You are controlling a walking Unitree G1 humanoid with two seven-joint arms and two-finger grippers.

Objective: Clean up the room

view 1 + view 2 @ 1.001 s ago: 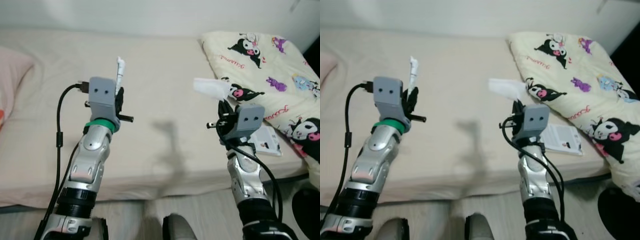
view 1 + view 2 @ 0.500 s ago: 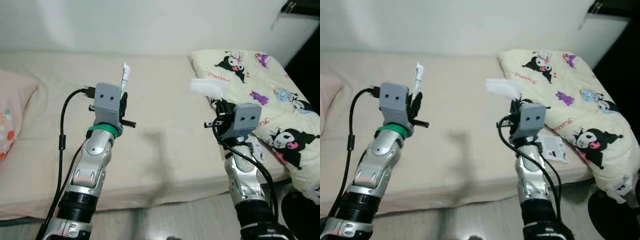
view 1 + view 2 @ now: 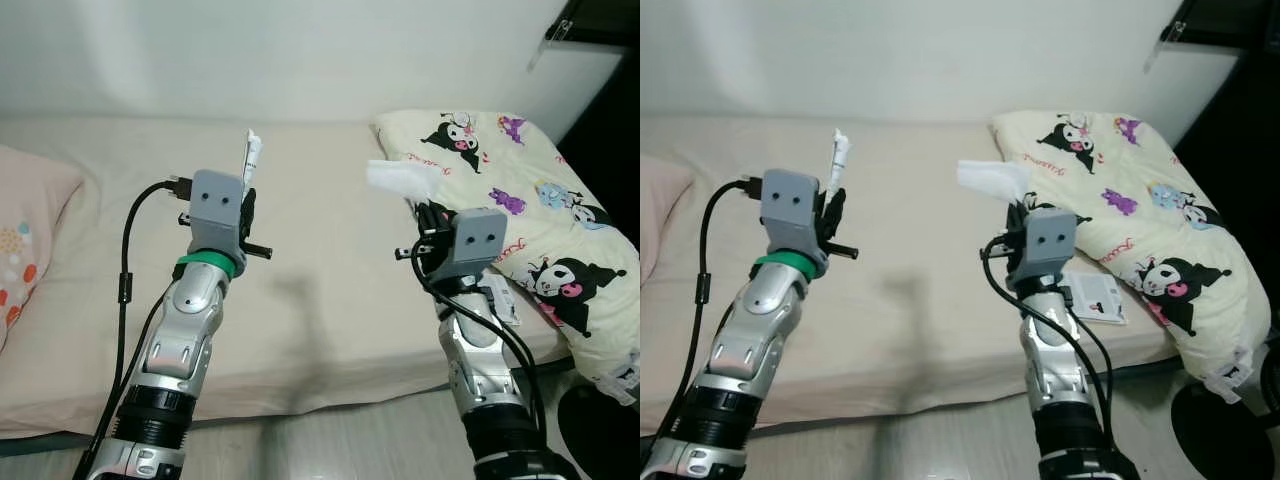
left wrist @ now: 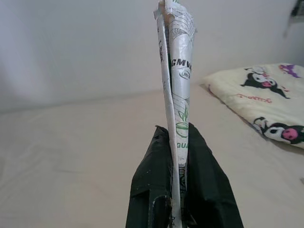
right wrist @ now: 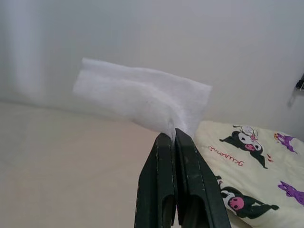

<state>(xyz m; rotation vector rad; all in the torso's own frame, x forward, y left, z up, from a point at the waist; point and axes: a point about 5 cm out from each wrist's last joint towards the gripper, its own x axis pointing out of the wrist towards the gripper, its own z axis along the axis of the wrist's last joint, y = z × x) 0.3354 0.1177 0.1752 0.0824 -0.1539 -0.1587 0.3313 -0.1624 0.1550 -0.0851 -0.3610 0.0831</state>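
Fingers [image 4: 209, 190] on crumpled printed wrapper [image 4: 178, 71]; white tissue [image 5: 142, 102] likewise.

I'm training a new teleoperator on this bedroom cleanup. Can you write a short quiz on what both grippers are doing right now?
1. True or false: the left gripper is shut on a printed wrapper that stands upright.
2. What does the right gripper hold? A) a sock B) a white tissue C) nothing
3. Fill in: the small white card lies on the bed beside the cartoon-print ____.

Key: 1 true; 2 B; 3 blanket. Both grippers are raised above the bed, each pinching its piece of litter.
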